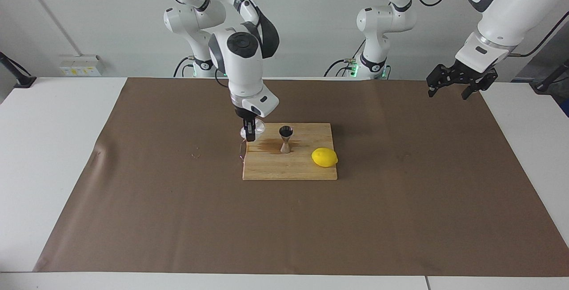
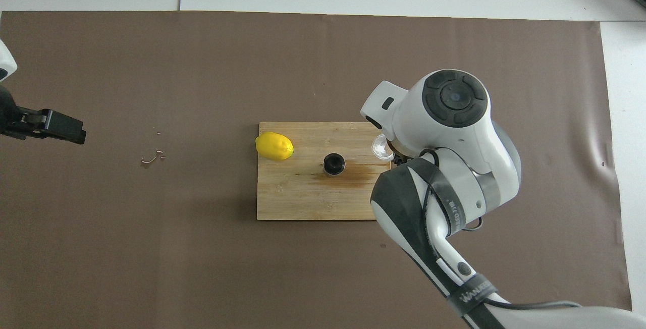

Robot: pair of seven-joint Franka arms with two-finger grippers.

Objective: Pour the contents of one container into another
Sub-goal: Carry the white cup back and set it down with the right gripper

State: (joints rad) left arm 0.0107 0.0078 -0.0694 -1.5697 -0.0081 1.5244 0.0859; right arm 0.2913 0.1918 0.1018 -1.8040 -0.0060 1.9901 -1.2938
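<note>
I start at the robots' end, where my right gripper (image 1: 250, 135) hangs over the wooden cutting board's (image 1: 289, 165) edge toward the right arm's end of the table, fingers pinched on the glass cup (image 2: 382, 147), which sits upright in the grip; I cannot tell whether its base touches the board. On the board beside it stands the metal jigger (image 1: 285, 138), upright, its open top cone dark inside, with a dark wet stain (image 2: 361, 175) spreading from its foot toward the cup. The lemon (image 1: 324, 157) lies on the same board, toward the left arm's end and a little farther from the robots than the jigger. My left gripper (image 1: 456, 82) waits in the air with its fingers spread, holding nothing, over the brown mat's (image 1: 178, 214) edge at the left arm's end, well apart from the board.
</note>
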